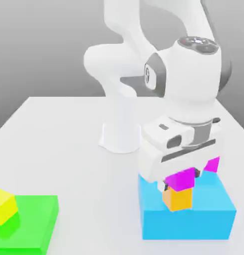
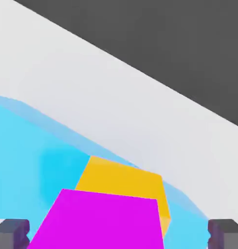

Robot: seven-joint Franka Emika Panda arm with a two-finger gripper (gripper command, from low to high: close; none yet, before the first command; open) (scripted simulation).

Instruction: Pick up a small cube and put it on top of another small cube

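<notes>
While the small plain magenta-pink cube (image 1: 181, 179) sits stacked on the small orange cube (image 1: 178, 198) | gripper (image 2: 119, 234) spread wide, gripping nothing | stack on big cyan block (image 1: 193, 221).

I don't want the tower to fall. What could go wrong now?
The pink cube sits on the orange cube, which stands on the blue block. The open gripper has a finger close on each side, so a sideways move while lifting could knock the pink cube off. It also looks slightly off-centre, so a bump might tip it.
</notes>
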